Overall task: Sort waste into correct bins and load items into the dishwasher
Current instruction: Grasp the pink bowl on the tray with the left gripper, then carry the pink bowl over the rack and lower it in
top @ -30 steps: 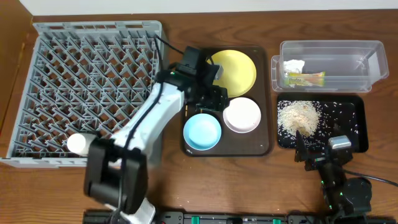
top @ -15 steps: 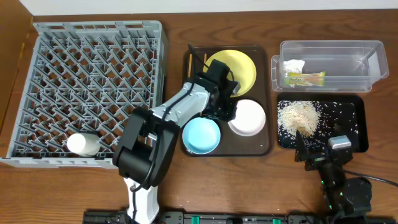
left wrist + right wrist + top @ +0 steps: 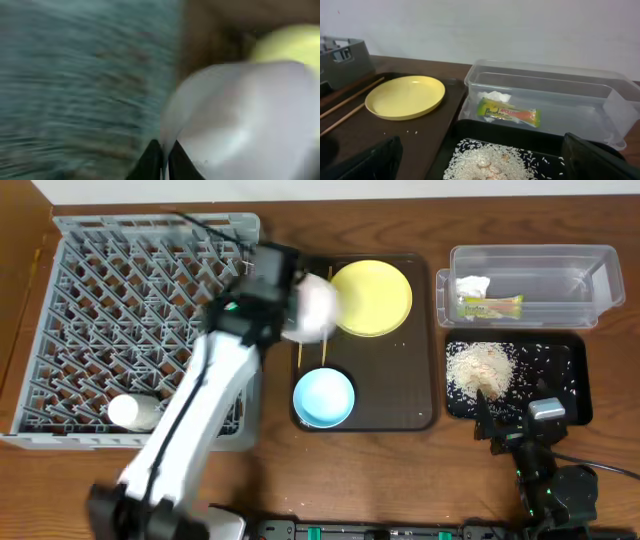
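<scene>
My left gripper [image 3: 292,308] [image 3: 164,161] is shut on the rim of the white bowl [image 3: 314,308] [image 3: 240,115], holding it up between the grey dish rack [image 3: 130,300] and the yellow plate [image 3: 372,298]. The left wrist view is heavily blurred. The light blue bowl [image 3: 323,396] sits on the brown serving tray, and the chopsticks [image 3: 325,356] [image 3: 345,107] lie beside it. A snack wrapper [image 3: 490,306] [image 3: 509,111] and a tissue [image 3: 472,285] lie in the clear tub [image 3: 530,250]. Rice scraps [image 3: 480,368] [image 3: 490,162] sit in the black tray [image 3: 575,385]. My right gripper [image 3: 510,425] [image 3: 482,167] stands open at that tray's near edge.
The brown serving tray [image 3: 420,405] lies between the rack and the bins. A white rounded object [image 3: 133,412] rests at the middle of the rack's near side. Loose rice grains dot the black tray. A wall runs behind the table.
My left gripper shut on the white bowl's rim, lifted it off the serving tray and swung it up and left toward the rack. The right arm stayed still.
</scene>
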You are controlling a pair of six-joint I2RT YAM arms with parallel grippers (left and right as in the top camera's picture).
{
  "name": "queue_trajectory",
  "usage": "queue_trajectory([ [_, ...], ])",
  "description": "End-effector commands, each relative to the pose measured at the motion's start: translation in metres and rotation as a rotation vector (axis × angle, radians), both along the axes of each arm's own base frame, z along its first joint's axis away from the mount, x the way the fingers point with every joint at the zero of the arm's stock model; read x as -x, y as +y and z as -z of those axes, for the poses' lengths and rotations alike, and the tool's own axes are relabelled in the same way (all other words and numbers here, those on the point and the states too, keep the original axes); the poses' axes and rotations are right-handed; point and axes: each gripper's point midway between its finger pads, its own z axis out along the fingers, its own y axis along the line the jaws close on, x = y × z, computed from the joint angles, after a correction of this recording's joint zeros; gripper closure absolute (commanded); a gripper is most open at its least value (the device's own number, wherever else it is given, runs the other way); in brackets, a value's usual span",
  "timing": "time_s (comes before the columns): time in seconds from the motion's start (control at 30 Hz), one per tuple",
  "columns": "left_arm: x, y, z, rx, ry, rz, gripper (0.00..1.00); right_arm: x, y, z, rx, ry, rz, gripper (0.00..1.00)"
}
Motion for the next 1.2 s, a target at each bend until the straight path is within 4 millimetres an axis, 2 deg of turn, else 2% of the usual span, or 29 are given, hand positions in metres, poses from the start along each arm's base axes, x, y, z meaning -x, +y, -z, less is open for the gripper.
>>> queue_trajectory([
  [0.0, 0.012, 0.100, -0.054, -0.476, -0.113, -0.360, 0.92, 0.000, -0.001, 0.000, -0.007, 0.000, 0.006, 0.01],
  [0.03, 0.013, 0.117, -0.054, -0.529, -0.095, -0.410, 0.92, 0.000, -0.001, 0.000, -0.007, 0.000, 0.006, 0.01],
  [0.07, 0.014, 0.122, -0.053, -0.539, -0.087, -0.426, 0.92, 0.000, -0.001, 0.000, -0.007, 0.001, 0.006, 0.01],
  [0.1, 0.013, 0.141, -0.046, -0.582, -0.055, -0.481, 0.93, 0.000, -0.001, 0.000, -0.007, 0.000, 0.006, 0.01],
  [0.2, 0.006, 0.155, -0.031, -0.613, -0.022, -0.520, 0.92, 0.000, -0.001, 0.000, -0.007, 0.000, 0.006, 0.01],
  [0.33, -0.008, 0.154, 0.000, -0.647, 0.051, -0.492, 0.92, 0.000, -0.001, 0.000, -0.007, 0.000, 0.006, 0.01],
  [0.47, -0.020, 0.140, 0.036, -0.683, 0.130, -0.430, 0.92, 0.000, -0.001, 0.000, -0.007, 0.000, 0.006, 0.01],
  [0.6, -0.027, 0.125, 0.054, -0.701, 0.158, -0.383, 0.92, 0.000, -0.001, 0.001, -0.007, 0.001, 0.006, 0.01],
  [0.7, -0.030, 0.124, 0.054, -0.707, 0.145, -0.384, 0.92, 0.000, -0.001, 0.001, -0.007, 0.001, 0.006, 0.01],
  [0.8, -0.041, 0.127, 0.035, -0.784, 0.098, -0.396, 0.92, 0.000, -0.001, 0.001, -0.007, 0.001, 0.006, 0.01],
  [0.93, -0.059, 0.124, 0.024, -0.798, 0.050, -0.370, 0.92, 0.000, -0.001, 0.001, -0.007, 0.001, 0.006, 0.01],
  [1.03, -0.074, 0.115, 0.033, -0.754, 0.072, -0.250, 0.92, 0.000, -0.001, 0.001, -0.007, 0.001, 0.007, 0.01],
  [1.17, -0.075, 0.117, 0.033, -0.765, 0.083, -0.239, 0.92, 0.000, -0.001, 0.001, -0.007, 0.001, 0.006, 0.01],
])
